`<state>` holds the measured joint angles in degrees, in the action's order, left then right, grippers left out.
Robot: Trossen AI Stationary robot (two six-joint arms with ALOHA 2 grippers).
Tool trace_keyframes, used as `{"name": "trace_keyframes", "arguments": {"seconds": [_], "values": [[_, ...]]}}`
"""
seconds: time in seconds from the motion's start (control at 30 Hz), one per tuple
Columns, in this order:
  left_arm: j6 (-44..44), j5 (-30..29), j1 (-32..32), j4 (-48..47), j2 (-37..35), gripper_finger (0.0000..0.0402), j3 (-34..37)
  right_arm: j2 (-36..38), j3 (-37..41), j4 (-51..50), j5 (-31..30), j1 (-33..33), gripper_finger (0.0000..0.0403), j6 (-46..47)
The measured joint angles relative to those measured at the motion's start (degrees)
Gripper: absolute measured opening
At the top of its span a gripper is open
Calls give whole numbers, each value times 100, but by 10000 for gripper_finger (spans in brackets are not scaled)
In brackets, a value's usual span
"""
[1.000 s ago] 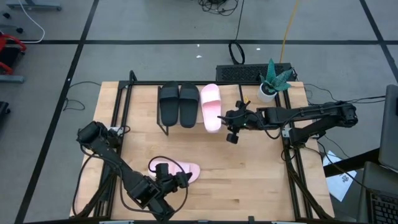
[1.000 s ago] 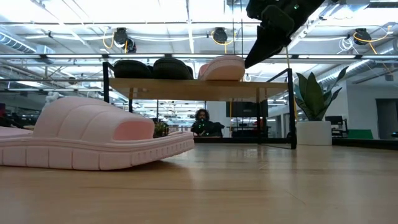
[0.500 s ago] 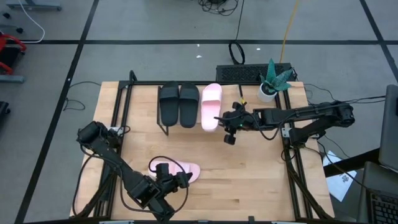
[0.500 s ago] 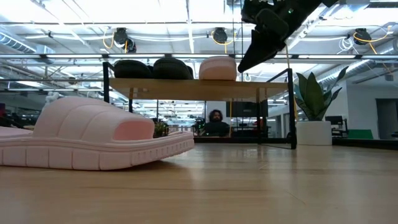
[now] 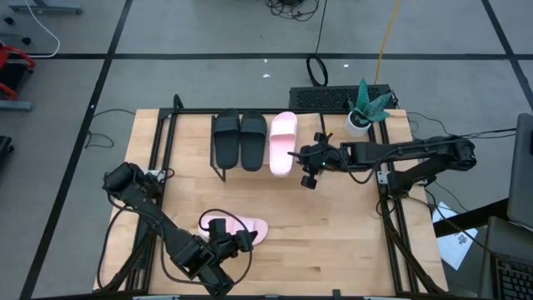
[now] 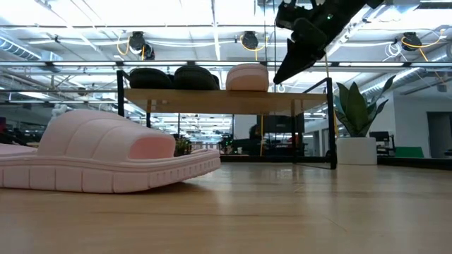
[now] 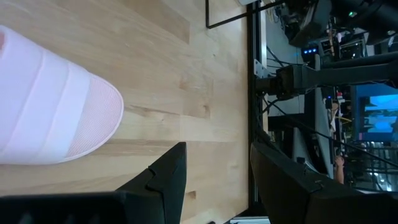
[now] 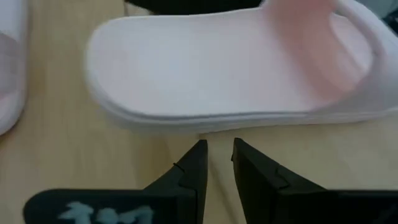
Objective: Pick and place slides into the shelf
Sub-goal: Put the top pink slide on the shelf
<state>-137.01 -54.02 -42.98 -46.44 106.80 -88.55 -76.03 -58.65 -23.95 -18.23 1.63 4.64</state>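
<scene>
Two black slides (image 5: 239, 138) and one pale pink slide (image 5: 281, 142) lie side by side on the shelf's top board (image 6: 212, 101). In the low view the pink one (image 6: 247, 76) sits end-on at the right. My right gripper (image 5: 298, 158) hovers just right of it, a little above the board (image 6: 279, 74). Its fingers are open by a narrow gap (image 8: 219, 149) and stand short of the slide's side edge (image 8: 236, 68). The second pink slide (image 5: 241, 227) rests sole-down on the tabletop (image 6: 106, 152). My left gripper (image 5: 247, 239) waits open (image 7: 217, 168) beside that slide's end (image 7: 50, 118).
A potted plant (image 5: 364, 108) stands at the table's far right corner (image 6: 353, 123), with a keyboard (image 5: 337, 98) behind the shelf. A black cable loops by the tabletop slide (image 5: 210, 218). Bare wood lies between the shelf and the near edge.
The pink slide on the shelf has turned from a slant to lie straight beside the black ones, its near end swinging toward the table's left. My right gripper first moved left toward it, then drew back a little to the right and away from the near edge.
</scene>
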Motion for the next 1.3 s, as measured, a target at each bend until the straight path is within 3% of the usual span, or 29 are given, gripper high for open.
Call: {"name": "trace_keyframes", "arguments": {"seconds": [0.63, 1.3], "values": [[-118, 7, 42, 4, 0, 175, 0, 111, 0, 195, 245, 1385, 68, -813], [-133, 7, 107, 24, 0, 175, 0, -319, 4, 924, 646, 1567, 68, -990]]}}
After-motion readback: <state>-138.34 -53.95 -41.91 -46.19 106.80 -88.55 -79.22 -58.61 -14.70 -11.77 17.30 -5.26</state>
